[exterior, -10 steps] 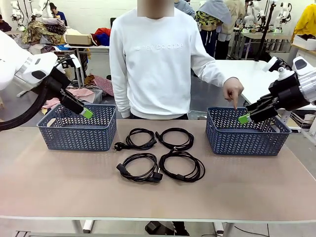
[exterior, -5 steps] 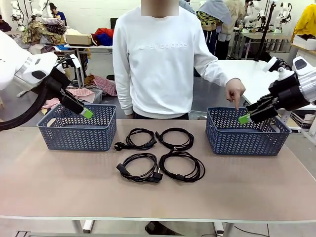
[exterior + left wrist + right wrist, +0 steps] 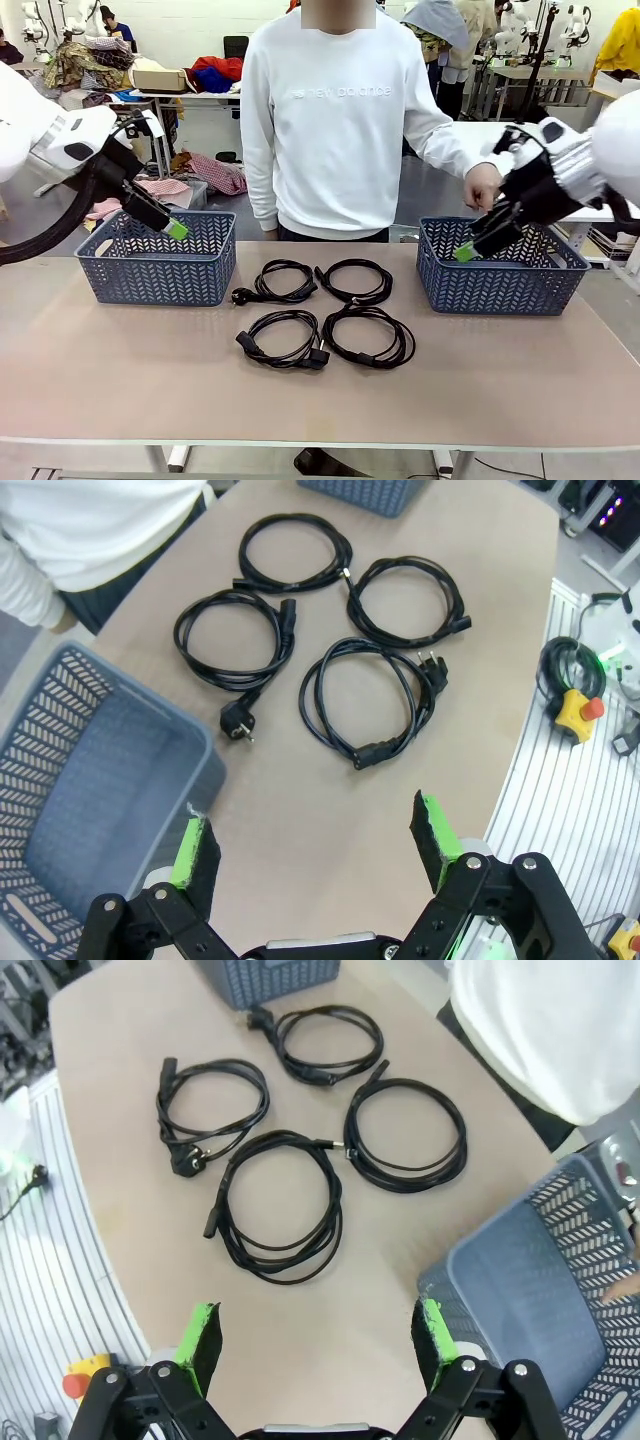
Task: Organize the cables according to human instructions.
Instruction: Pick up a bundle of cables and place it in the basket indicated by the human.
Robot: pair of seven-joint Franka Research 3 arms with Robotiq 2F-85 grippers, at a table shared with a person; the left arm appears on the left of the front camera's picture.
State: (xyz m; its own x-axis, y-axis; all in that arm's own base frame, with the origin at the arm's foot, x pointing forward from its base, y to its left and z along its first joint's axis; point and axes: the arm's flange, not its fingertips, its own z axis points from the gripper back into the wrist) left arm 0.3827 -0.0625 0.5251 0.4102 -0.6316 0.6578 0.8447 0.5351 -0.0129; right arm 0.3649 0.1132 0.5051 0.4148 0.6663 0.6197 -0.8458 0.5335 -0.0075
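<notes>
Several black coiled cables lie in a cluster at the table's middle: one at the back left (image 3: 272, 292), one at the back right (image 3: 350, 298), two in front (image 3: 312, 358). The left wrist view looks down on the same cables (image 3: 330, 715), as does the right wrist view (image 3: 240, 1245). My left gripper (image 3: 172, 228) hangs open over the left blue basket (image 3: 160, 270), nothing between its fingers (image 3: 197, 845). My right gripper (image 3: 466, 252) is open and empty above the right blue basket (image 3: 500, 285). The person's hand (image 3: 483, 185) is close behind my right arm.
A person in a white sweatshirt (image 3: 335, 120) stands at the table's far edge between the baskets. The left basket's corner (image 3: 90, 810) sits just under my left fingers; the right basket's corner (image 3: 540, 1290) lies beside my right fingers. Bare tabletop surrounds the cables.
My right arm has swung left and inward over the right basket, in front of the person's hand, which was pointing down into that basket. The person shifted slightly right. The left arm stayed still.
</notes>
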